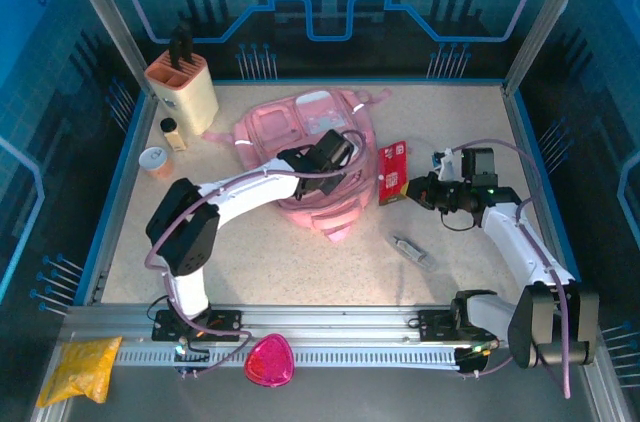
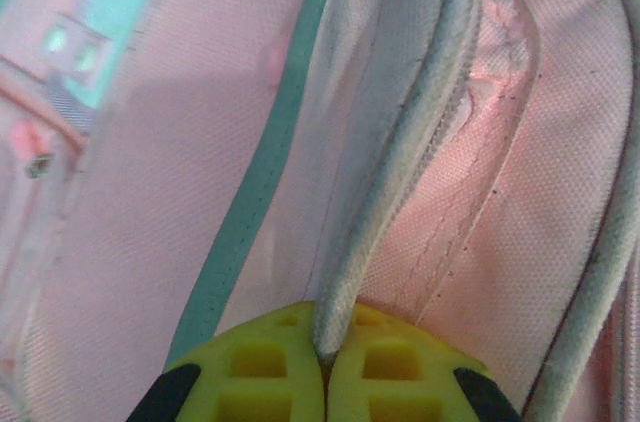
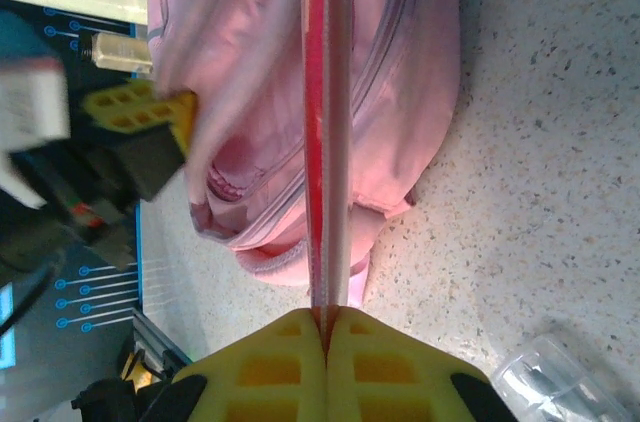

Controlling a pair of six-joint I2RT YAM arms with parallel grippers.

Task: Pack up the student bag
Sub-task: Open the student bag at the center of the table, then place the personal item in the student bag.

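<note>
Top external view: the pink student bag (image 1: 300,137) lies in the middle of the table (image 1: 470,132). The left gripper (image 1: 330,160) sits on top of it. In the left wrist view its jaws are pinched closed on the bag's corded rim (image 2: 400,172). Just right of the bag, the right gripper (image 1: 415,192) clamps a flat red packet (image 1: 393,172), seen edge-on in the right wrist view. A knife block (image 1: 182,90) stands at the far left corner. A clear plastic item (image 1: 412,250) lies nearer the arm bases.
</note>
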